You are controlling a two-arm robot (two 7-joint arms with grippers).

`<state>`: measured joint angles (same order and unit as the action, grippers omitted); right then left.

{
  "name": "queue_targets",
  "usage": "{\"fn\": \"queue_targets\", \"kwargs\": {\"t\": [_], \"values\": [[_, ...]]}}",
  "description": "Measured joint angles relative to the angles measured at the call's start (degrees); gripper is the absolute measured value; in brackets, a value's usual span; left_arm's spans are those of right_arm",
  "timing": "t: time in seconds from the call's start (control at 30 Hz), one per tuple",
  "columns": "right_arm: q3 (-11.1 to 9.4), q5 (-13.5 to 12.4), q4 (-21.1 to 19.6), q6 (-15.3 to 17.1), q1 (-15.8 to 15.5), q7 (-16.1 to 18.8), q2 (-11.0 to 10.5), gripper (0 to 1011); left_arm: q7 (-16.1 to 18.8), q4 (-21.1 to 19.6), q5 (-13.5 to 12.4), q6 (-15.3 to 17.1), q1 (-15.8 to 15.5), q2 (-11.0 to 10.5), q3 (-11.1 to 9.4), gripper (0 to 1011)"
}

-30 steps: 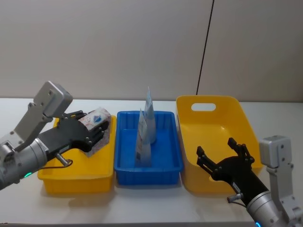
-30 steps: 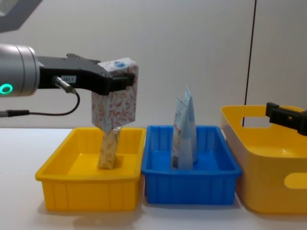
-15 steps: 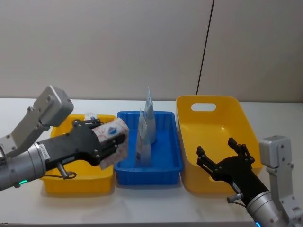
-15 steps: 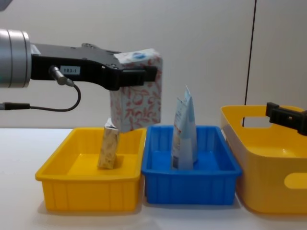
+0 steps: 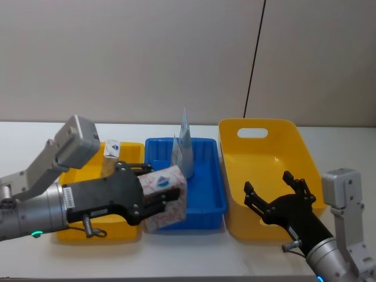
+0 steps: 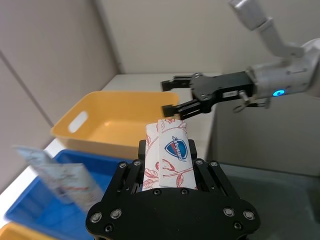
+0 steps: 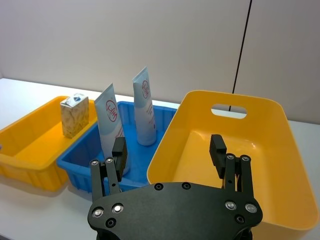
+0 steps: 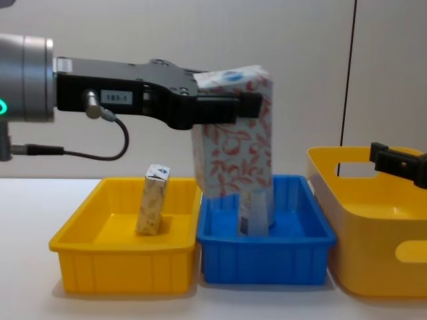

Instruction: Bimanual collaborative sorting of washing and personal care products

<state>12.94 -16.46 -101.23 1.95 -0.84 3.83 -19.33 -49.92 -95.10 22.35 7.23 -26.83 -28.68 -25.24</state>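
Since the earlier frames, the white floral pack has been carried rightward by the left gripper, from over the left yellow bin to over the blue bin. The pack is clamped between the gripper's fingers, which are closed against its sides, and it is held up off the bins with its blue logo on the top face. From the head view it is seen above the blue bin's near left corner.

At the left end of the tabletop, a small pack is stood upright in the left yellow bin, near its far wall. Two pale-blue squeeze tubes are stood upright in the blue bin, one behind the other; from the chest view they are largely hidden behind the held pack.

At the right end, the large yellow bin is set just beside the blue bin. The right gripper is held over the near edge of that bin with its fingers spread wide, and nothing is gripped by it.
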Motion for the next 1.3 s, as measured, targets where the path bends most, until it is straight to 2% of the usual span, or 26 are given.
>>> {"fn": "queue_targets", "kwargs": {"t": [0.27,0.5,0.93,1.3], "values": [[0.0,0.0,0.0,0.0,0.0,0.0,0.0,1000,-4.4,3.2,1.7,-1.6,-2.1,1.2,-2.3,377],[0.0,0.0,0.0,0.0,0.0,0.0,0.0,1000,-6.1,5.0,2.5,-1.9,-3.3,1.8,-3.5,377],[0.0,0.0,0.0,0.0,0.0,0.0,0.0,1000,-7.8,7.2,3.3,-1.6,-4.8,2.0,-5.3,376],[-0.3,-0.6,0.0,-0.2,0.1,1.0,0.0,1000,-8.3,8.0,3.6,-1.3,-5.4,2.1,-6.0,376]]}}
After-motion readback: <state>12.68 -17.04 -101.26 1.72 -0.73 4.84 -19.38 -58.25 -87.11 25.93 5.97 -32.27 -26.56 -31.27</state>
